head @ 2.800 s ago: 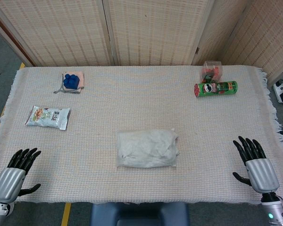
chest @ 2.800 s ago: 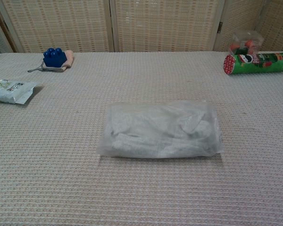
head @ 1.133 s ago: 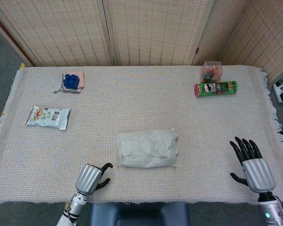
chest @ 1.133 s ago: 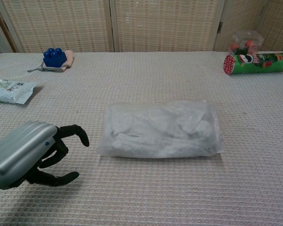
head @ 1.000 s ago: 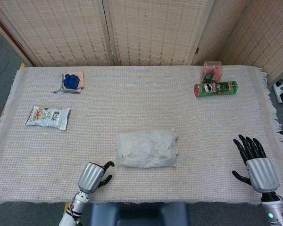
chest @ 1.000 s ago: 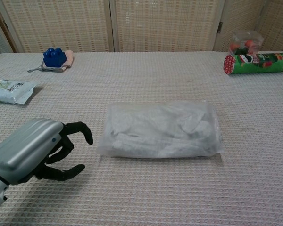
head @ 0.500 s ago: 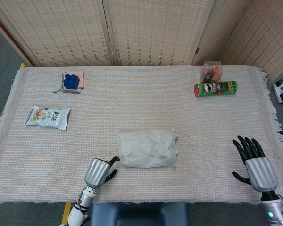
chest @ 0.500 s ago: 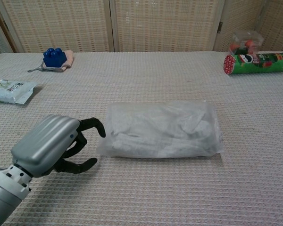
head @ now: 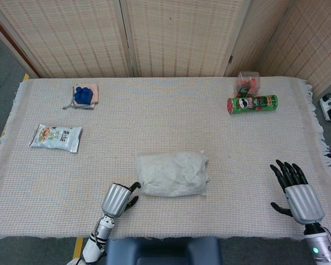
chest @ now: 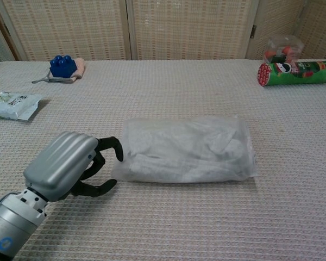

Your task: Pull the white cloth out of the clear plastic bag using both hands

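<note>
A clear plastic bag (head: 172, 174) (chest: 186, 149) lies flat in the middle of the table, with the crumpled white cloth (chest: 179, 145) inside it. My left hand (head: 117, 200) (chest: 70, 166) sits just off the bag's left end, its dark fingers (chest: 110, 145) curled toward the plastic edge and nearly touching it; nothing is between them. My right hand (head: 299, 193) hovers far to the right near the table's front edge, fingers spread, holding nothing. It does not appear in the chest view.
A green chips can (head: 252, 104) (chest: 296, 72) lies at the back right beside a small clear box (head: 247, 81). A blue toy on a pink cloth (head: 83, 95) (chest: 64, 67) sits back left. A snack packet (head: 55, 137) (chest: 11, 104) lies at the left.
My left hand has travelled from the table's left front corner rightward to the bag's left end, its fingers curling in. The right hand has barely shifted.
</note>
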`<state>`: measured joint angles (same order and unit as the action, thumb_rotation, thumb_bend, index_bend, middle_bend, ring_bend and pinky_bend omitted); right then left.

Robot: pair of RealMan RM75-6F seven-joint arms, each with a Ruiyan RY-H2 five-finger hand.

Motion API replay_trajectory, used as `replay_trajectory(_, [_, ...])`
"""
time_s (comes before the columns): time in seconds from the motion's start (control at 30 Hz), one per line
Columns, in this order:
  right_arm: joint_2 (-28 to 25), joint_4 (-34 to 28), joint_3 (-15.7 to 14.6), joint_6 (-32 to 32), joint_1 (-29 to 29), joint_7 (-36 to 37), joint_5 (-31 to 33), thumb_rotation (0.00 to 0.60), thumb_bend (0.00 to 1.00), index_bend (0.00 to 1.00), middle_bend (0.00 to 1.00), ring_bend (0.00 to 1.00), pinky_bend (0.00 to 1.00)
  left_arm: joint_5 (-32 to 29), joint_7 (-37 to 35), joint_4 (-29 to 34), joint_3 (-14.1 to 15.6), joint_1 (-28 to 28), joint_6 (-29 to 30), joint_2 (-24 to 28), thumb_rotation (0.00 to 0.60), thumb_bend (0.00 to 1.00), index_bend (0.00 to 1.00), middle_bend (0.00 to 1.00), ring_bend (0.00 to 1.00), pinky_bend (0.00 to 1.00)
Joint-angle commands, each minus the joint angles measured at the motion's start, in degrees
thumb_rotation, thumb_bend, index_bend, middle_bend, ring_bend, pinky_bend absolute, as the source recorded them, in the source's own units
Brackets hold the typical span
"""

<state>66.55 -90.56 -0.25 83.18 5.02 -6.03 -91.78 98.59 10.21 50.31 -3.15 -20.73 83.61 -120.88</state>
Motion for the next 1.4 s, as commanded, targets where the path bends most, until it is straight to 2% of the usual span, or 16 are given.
replay_trajectory(0.03, [-0.1, 0.0, 0.0, -0.4, 0.2, -0.1, 0.3, 0.6, 0.05, 0.0, 0.0, 0.0, 0.0, -0.1, -1.9, -2.9, 0.0, -0.8, 0.9, -1.6, 0.6, 0.31, 0.54, 1.0, 1.0, 1.0])
replay_trajectory(0.37, [0.2, -0.2, 0.3, -1.4, 0.4, -1.5, 1.5, 0.6, 0.05, 0.0, 0.0, 0.0, 0.0, -1.0, -4.8, -6.6, 0.1, -2.1, 1.5, -4.3, 0.6, 0.4, 0.58, 1.0, 1.0, 1.0])
replay_trajectory(0.6, [0.5, -0.1, 0.4, -1.6, 0.5, -2.2, 2.1, 0.6, 0.05, 0.0, 0.0, 0.0, 0.0, -1.7, -5.7, -7.6, 0.2, -2.7, 1.8, -5.5, 0.6, 0.62, 0.65, 1.0, 1.0, 1.0])
replay_trajectory(0.7, [0.7, 0.0, 0.4, -1.8, 0.6, -2.6, 2.2, 0.6, 0.05, 0.0, 0.0, 0.0, 0.0, -1.8, -6.1, -7.9, 0.5, -2.7, 2.1, -5.7, 0.6, 0.68, 0.69, 1.0, 1.0, 1.0])
replay_trajectory(0.87, [2.0, 0.8, 0.1, -2.5, 1.2, -3.7, 1.5, 0.6, 0.05, 0.0, 0.0, 0.0, 0.0, -1.6, -6.9, -7.6, 1.7, -2.2, 3.0, -5.1, 0.6, 0.69, 0.72, 1.0, 1.0, 1.0])
replay_trajectory(0.97, [4.9, 3.7, 1.0, -2.9, 2.4, -2.6, 1.0, 0.6, 0.05, 0.01, 0.0, 0.0, 0.0, -1.2, -7.2, -6.7, 2.5, -2.0, 3.5, -4.4, 0.6, 0.69, 0.73, 1.0, 1.0, 1.0])
replay_trajectory(1.03, [7.5, 6.3, 1.9, -3.9, 3.9, -0.4, 0.8, 0.6, 0.06, 0.06, 0.0, 0.0, 0.0, -0.9, -7.2, -6.2, 3.1, -1.8, 3.9, -3.8, 0.6, 0.69, 0.73, 1.0, 1.0, 1.0])
replay_trajectory(1.17, [11.1, 9.4, 3.0, -7.1, 7.2, 3.9, 0.7, 0.6, 0.11, 0.25, 0.0, 0.0, 0.0, -0.8, -7.3, -4.9, 3.6, -1.5, 4.0, -3.1, 0.6, 0.69, 0.74, 1.0, 1.0, 1.0])
replay_trajectory(1.27, [13.3, 10.7, 3.7, -10.3, 9.9, 5.3, 0.9, 0.6, 0.15, 0.32, 0.0, 0.0, 0.0, -0.7, -7.0, -4.1, 3.9, -1.5, 4.1, -2.7, 0.6, 0.69, 0.74, 1.0, 1.0, 1.0])
replay_trajectory(1.4, [17.4, 13.4, 4.8, -14.2, 13.4, 6.3, 1.8, 0.6, 0.18, 0.36, 0.0, 0.0, 0.0, -0.5, -6.3, -3.2, 4.1, -1.6, 4.2, -2.3, 0.6, 0.69, 0.74, 1.0, 1.0, 1.0])
